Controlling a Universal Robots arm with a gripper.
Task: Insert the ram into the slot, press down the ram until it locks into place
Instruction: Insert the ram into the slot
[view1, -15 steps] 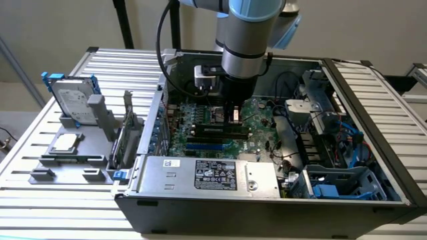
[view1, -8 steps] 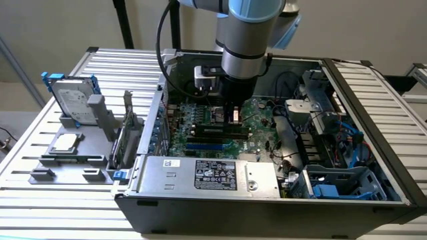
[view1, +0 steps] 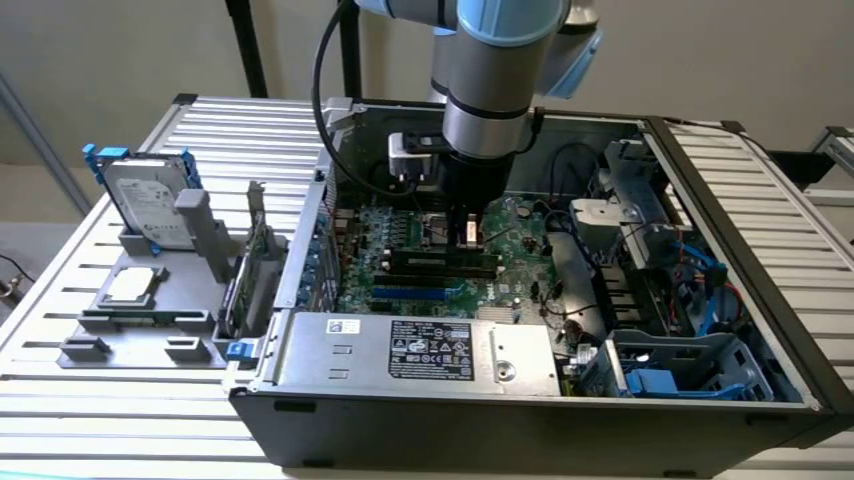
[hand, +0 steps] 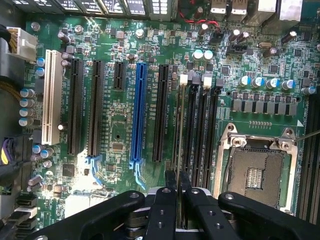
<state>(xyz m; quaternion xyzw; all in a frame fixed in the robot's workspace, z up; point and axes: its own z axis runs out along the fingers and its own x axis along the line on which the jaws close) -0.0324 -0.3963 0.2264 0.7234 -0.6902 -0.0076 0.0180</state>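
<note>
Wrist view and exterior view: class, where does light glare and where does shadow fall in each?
Wrist view: a pale glare patch washes out the motherboard near the dark gripper. Exterior view: the table slats shine bright; the case interior under the arm lies in shade.

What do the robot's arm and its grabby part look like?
The arm is a round silver-grey tube with a pale blue cap and a black cable alongside. Its gripper is black, with bolted bars and two slim jaws.
</note>
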